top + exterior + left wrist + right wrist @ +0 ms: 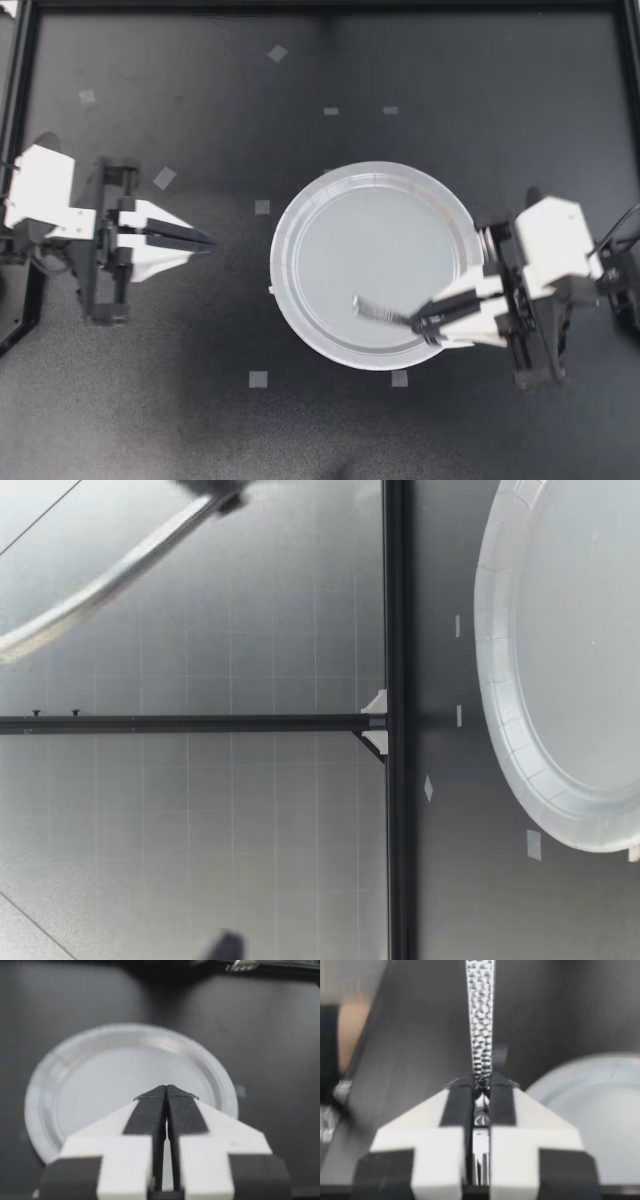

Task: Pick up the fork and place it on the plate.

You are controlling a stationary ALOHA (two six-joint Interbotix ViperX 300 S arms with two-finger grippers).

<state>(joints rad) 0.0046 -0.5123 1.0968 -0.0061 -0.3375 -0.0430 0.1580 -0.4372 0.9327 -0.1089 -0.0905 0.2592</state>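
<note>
My right gripper (414, 322) is clamped on the fork (375, 310), holding it up over the plate (282, 250) just inside the right rim. My left gripper (203, 241) is pressed together, holding nothing, well apart from the plate's left rim. Beyond, the dark table (450, 90) runs to its black edge.

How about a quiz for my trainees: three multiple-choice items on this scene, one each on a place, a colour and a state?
1. The fork is: A held over the plate; B lying beside it; C under it.
2. The plate is: A red; B white; C black.
3. My left pincer is: A open; B shut on the fork; C shut, empty.
Answers: A, my right pincer grips it above the plate; B, pale against the dark table; C, nothing between its closed fingers.
</note>
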